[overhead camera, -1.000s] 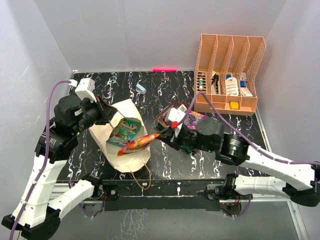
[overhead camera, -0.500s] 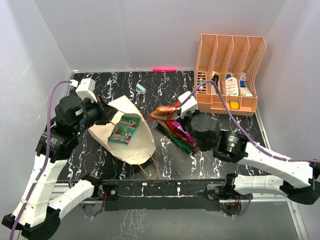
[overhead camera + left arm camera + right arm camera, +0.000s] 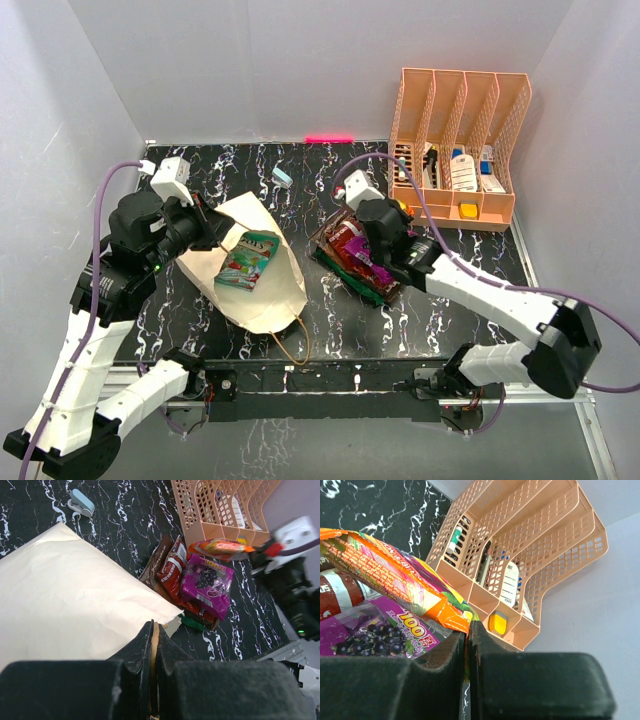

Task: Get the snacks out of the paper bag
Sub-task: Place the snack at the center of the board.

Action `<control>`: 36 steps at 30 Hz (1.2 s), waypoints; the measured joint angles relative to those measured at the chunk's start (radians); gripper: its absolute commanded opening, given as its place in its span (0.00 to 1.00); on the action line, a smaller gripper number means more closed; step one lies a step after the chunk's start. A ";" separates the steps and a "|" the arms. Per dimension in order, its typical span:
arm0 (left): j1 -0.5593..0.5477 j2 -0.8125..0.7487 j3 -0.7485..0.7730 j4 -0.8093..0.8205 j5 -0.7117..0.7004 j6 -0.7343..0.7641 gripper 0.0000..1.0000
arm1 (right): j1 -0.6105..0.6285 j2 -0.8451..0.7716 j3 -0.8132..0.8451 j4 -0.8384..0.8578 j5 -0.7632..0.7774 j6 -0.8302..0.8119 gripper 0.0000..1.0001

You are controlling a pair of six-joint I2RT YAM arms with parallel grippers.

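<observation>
The tan paper bag point(image 3: 262, 292) lies on its side, mouth facing up and to the front. A green packet point(image 3: 249, 260) lies in its mouth. My left gripper point(image 3: 207, 235) is shut on the bag's handle; the handle shows between its jaws in the left wrist view point(image 3: 154, 626). My right gripper point(image 3: 396, 214) is shut on the corner of an orange packet point(image 3: 395, 575) and holds it above the snack pile point(image 3: 355, 255), close to the rack. The pile has a purple packet point(image 3: 207, 580) and a red-brown packet point(image 3: 172, 570). The orange packet point(image 3: 225, 546) hangs over them.
The orange divided rack point(image 3: 460, 150) with small bottles and boxes stands at the back right, just beyond my right gripper; it also shows in the right wrist view point(image 3: 530, 540). A tiny light-blue block point(image 3: 282, 177) lies behind the bag. Grey walls enclose the table.
My right gripper has carried the orange packet from the bag's mouth rightward and back, over the snack pile by the rack. The left gripper has kept its hold on the bag.
</observation>
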 measured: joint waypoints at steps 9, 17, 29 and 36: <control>0.000 -0.001 0.000 -0.004 0.000 0.000 0.00 | 0.014 0.143 -0.070 -0.058 -0.024 0.059 0.07; 0.000 0.002 0.000 -0.003 0.004 0.000 0.00 | 0.095 0.197 -0.060 -0.139 -0.068 0.219 0.07; 0.000 -0.001 0.003 -0.008 0.003 0.000 0.00 | 0.135 0.306 -0.027 -0.190 -0.107 0.360 0.07; 0.000 -0.007 0.003 -0.008 0.003 0.000 0.00 | 0.135 0.315 -0.024 -0.188 -0.132 0.402 0.08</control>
